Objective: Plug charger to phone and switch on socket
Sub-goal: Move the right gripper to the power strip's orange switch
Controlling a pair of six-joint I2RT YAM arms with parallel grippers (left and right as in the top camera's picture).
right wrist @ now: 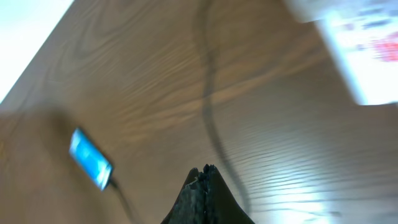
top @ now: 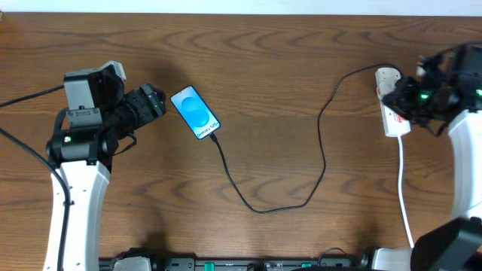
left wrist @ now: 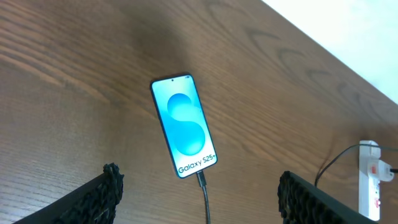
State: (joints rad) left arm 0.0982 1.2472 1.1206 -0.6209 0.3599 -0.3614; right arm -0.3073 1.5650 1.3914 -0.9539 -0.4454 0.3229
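Note:
The phone lies flat on the wooden table, its blue screen lit, and shows too in the left wrist view as the phone and, blurred, in the right wrist view as the phone. The charger, a thin black cable, has its tip plugged into the phone's lower end and loops right to the socket. My left gripper stands open just left of the phone, nothing between its fingers. My right gripper is shut and empty, hovering by the white socket.
The socket's white cord runs down toward the table's front edge at the right. The back edge of the table meets a white surface. In the left wrist view the socket shows at the far right.

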